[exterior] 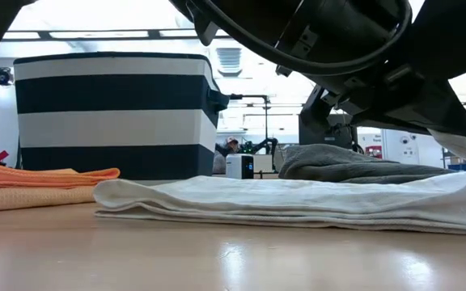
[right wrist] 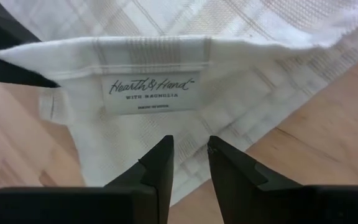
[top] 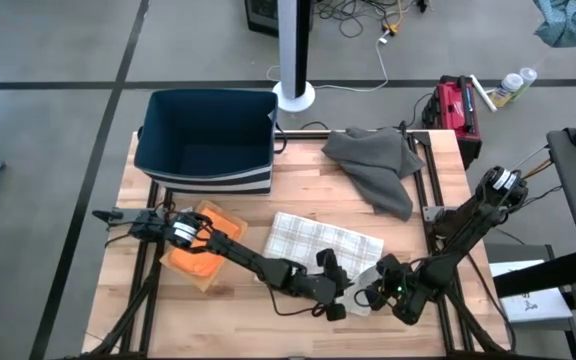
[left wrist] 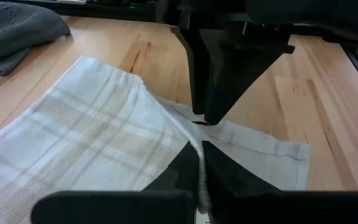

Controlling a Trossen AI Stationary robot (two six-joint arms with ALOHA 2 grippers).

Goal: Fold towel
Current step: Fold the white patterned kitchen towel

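Near the high view's lower centre, the left gripper (top: 330, 290) pinches the plaid towel (top: 323, 245); the right gripper (right wrist: 190, 155), narrowly parted, hovers over its label (right wrist: 149, 92), readable only from that wrist.

I see a white towel (top: 323, 243) with a faint beige plaid of woven stripes; its hem carries a white label (right wrist: 151, 93) printed in dark script. I read the table (top: 298, 185) as pale, warm butcher-block wood in long strips. An orange cloth (top: 200, 257) sits bright against it, and a plain charcoal-grey cloth (top: 376, 165) lies unpatterned. The bin (top: 206, 140) is navy inside, and from the low view I count 2 white bands between navy ones on its wall. Both arms are black, and the right gripper (right wrist: 189, 163) shows 2 black fingers.
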